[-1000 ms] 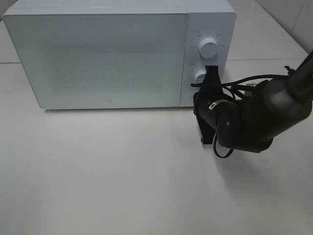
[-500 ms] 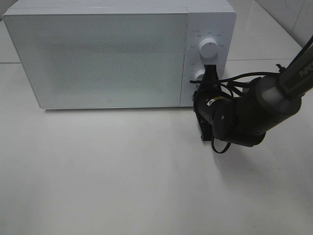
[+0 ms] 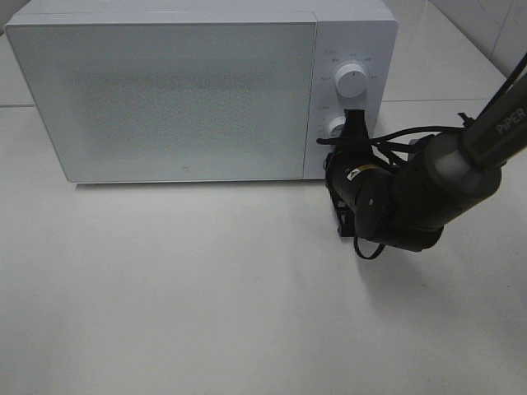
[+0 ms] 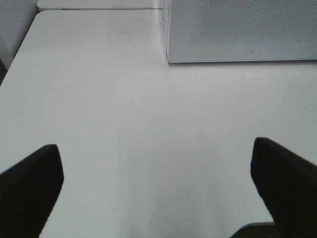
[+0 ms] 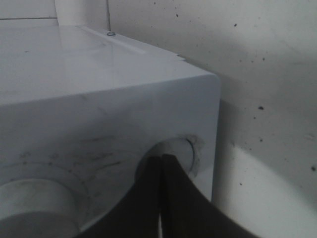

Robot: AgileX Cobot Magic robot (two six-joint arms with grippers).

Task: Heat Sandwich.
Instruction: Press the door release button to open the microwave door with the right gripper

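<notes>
A bare white tabletop fills the foreground. The left gripper hangs over it with jaws spread wide, holding nothing. The right gripper is pinched closed, its tips at the lower knob of the white microwave, whose door is closed. Pale wall tiles stand behind. The sandwich is not in sight.

Glossy white microwave, matt tabletop
</notes>
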